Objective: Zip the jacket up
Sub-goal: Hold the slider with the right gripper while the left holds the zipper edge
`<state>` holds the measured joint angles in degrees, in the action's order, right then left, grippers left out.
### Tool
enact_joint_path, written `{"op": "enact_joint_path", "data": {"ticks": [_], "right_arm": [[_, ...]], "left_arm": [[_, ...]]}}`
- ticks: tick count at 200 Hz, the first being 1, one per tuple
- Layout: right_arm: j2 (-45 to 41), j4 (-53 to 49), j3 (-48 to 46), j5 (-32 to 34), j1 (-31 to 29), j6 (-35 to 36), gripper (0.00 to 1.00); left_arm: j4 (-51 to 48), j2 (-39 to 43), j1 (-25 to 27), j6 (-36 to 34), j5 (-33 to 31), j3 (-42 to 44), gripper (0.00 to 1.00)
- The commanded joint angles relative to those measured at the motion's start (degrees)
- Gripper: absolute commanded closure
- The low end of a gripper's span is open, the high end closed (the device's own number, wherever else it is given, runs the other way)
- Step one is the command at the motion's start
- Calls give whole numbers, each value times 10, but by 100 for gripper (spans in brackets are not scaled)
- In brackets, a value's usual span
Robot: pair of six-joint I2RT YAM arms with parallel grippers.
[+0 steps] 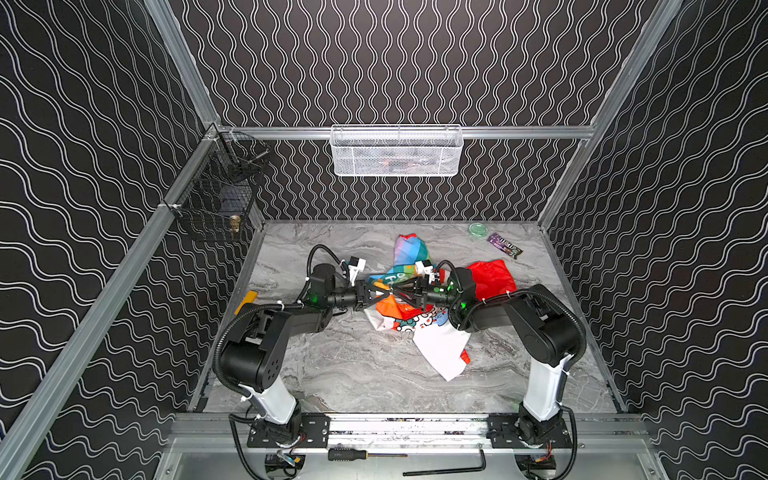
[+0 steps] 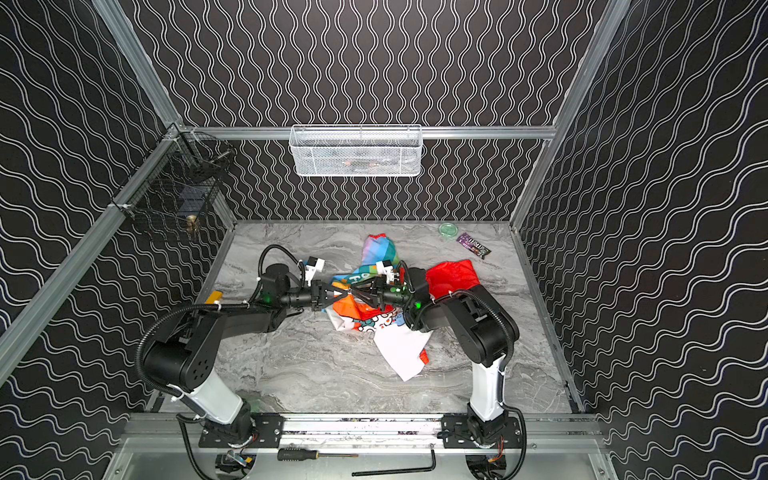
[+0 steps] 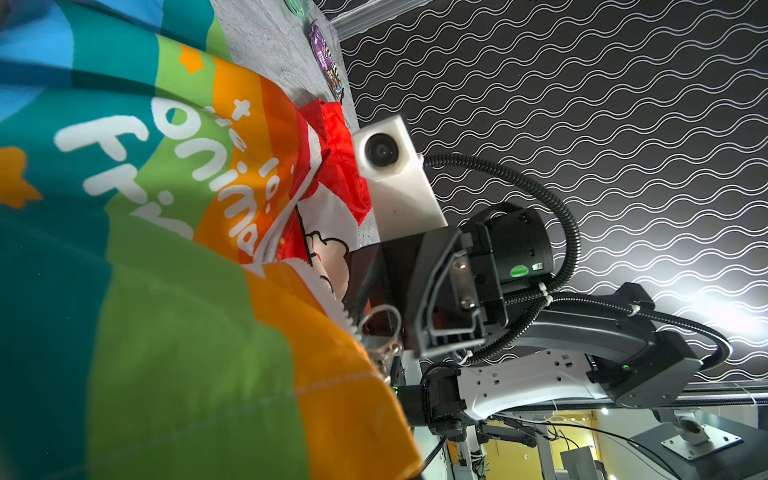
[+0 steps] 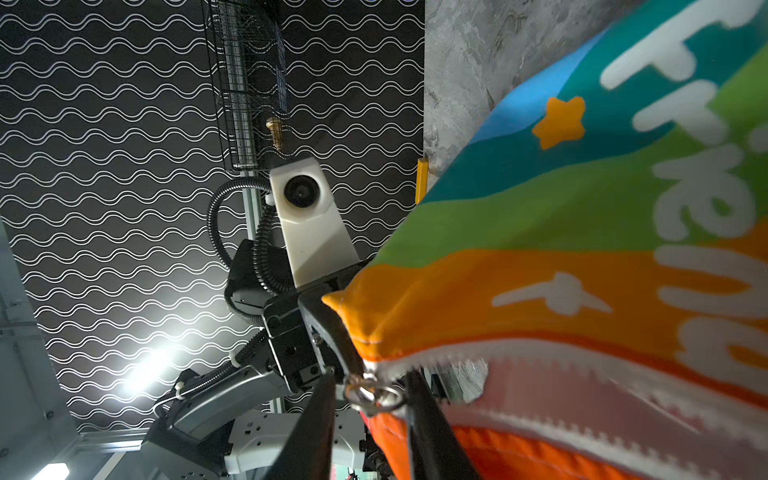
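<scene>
Scene: jacket [image 1: 419, 322] lies crumpled mid-frame in both top views, on the bench [image 1: 353, 374]. Red hood [image 1: 492, 276] is right of centre, white sleeve [image 1: 440, 349] toward lower centre. The zip is nearly all undone. In the right wrist view the teeth [image 4: 540, 353] gape apart toward the right of frame and converge only at the slider end.

Step in hand: getting hold of the pull. Your left gripper [image 4: 351, 349] has its fingers clenched on the orange hem corner just beside the slider, anchoring the bottom of the zip. Your right gripper [image 4: 370, 376] comes in from the lower edge of that view. Its fingers are spread either side of the metal pull ring [image 4: 374, 395], not pinched on it as far as I can see. In both top views the two grippers meet tip to tip at frame centre.

Next, my read: close right on the ring with left clamped, then drag the slider along the teeth toward the hood. The cloth is thin and bunched, so it needs tension or the slider will likely jam. The ring is small and may slip out.
</scene>
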<state>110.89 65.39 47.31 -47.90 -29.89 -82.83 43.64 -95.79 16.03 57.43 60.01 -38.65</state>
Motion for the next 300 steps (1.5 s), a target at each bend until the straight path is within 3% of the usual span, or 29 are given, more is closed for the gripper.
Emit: {"op": "enact_joint_path", "data": {"ticks": [1,46,110,158,200,224,255,300], "right_arm": [[-3,8,9,-3,0,5,62],[-3,-7,19,-3,0,10,61],[-4,-2,13,-1,1,9,78],[-7,1,4,0,1,8,81],[-16,-11,-5,4,4,15,100],[-18,-53,-1,6,4,40,100],[-39,-105,7,11,4,72,100],[-45,-124,13,13,4,86,100]], "left_arm": [[17,-1,0,6,12,-1,100],[18,-2,0,6,13,1,100],[18,-1,0,7,13,1,100],[26,-2,0,13,12,2,100],[30,-1,0,18,10,5,100],[22,3,-1,14,6,6,100],[29,7,-2,21,2,9,80],[27,15,-4,25,-1,11,76]]}}
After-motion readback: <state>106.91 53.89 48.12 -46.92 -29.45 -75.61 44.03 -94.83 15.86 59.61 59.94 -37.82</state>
